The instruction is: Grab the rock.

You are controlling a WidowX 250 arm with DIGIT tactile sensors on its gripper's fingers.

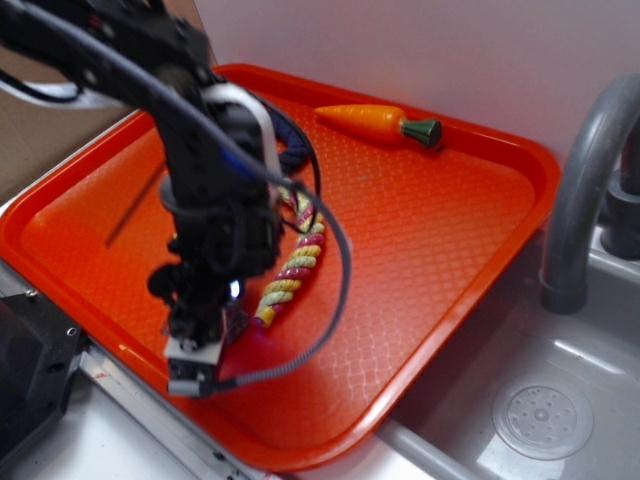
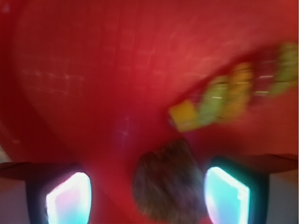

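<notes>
We find the black gripper (image 2: 147, 196) spread wide, holding nothing. Between its fingers (image 2: 228, 195), nearer the one on the image's right, sits the small lumpy grey-brown rock (image 2: 168, 184) on the orange textured plastic tray (image 1: 430, 230). In the exterior view the arm partly hides it. The wrist picture is blurred, so contact cannot be confirmed. The yellow end of the multicoloured twisted rope toy (image 2: 224, 100) lies just beyond the rock. In our judgement the off-centre rock may be shoved aside on closing, and its rough surface may slip. The orange toy carrot (image 1: 375, 122) is well apart.
</notes>
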